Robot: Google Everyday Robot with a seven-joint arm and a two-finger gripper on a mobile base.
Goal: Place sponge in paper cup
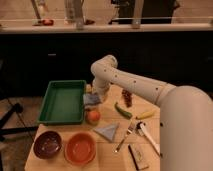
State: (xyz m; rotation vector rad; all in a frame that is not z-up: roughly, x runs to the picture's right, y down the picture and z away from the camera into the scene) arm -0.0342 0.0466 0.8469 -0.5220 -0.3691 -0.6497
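Note:
My gripper (92,99) hangs at the end of the white arm (131,84), low over the table just right of the green tray (61,103) and above an orange-red fruit (92,116). A greyish-blue shape sits right at the gripper; I cannot tell whether it is the sponge or part of the hand. A small yellowish thing (88,89) shows just behind the gripper at the tray's corner. I cannot make out a paper cup; the arm may hide it.
On the wooden table: a green chili (122,110), a dark red item (127,97), a yellow item (145,114), a grey-blue napkin (107,132), a fork (122,139), a white utensil (148,135), a dark bar (136,156), a brown bowl (47,144), an orange bowl (80,148).

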